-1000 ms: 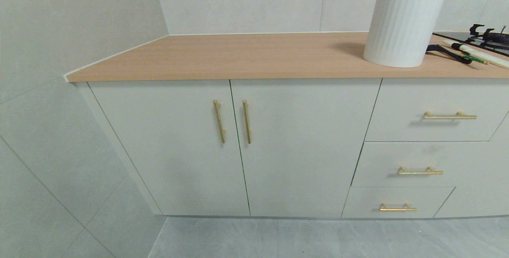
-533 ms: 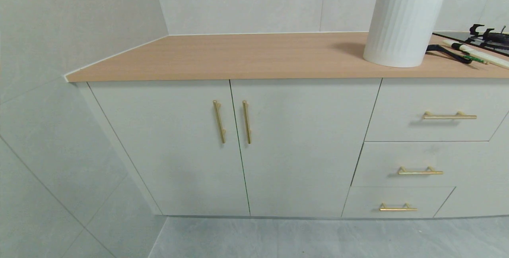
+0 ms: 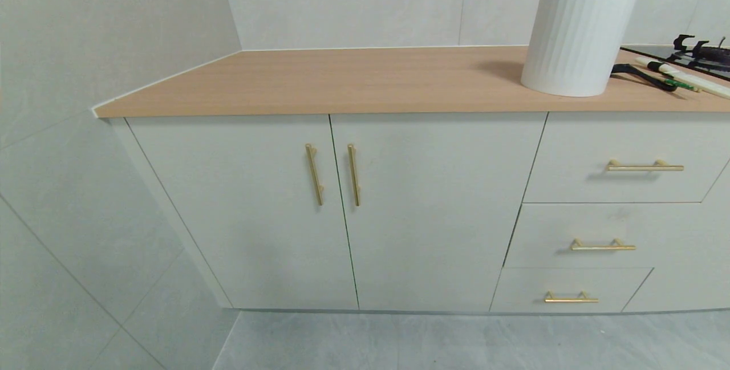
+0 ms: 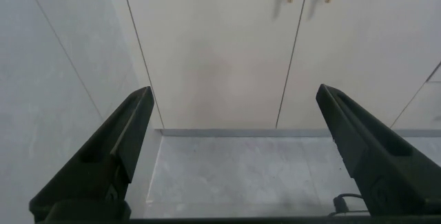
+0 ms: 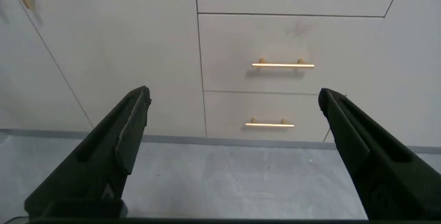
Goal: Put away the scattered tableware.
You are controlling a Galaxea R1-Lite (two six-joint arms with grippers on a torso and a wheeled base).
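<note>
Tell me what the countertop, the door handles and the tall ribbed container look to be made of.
Countertop: wood or wood-look laminate, matte; a brown grain runs along it.
Door handles: metal, probably brass-toned, satin; they show a golden sheen.
Ribbed container: white ceramic or plastic, matte; it has vertical flutes and no glare, so I cannot tell which.

Soft, even light is coming from the right; the white canister (image 3: pixel 579 31) is throwing a faint shadow leftward across the countertop (image 3: pixel 342 79).

change: none visible | span: 1.0 s ago to now | motion: none in head view
</note>
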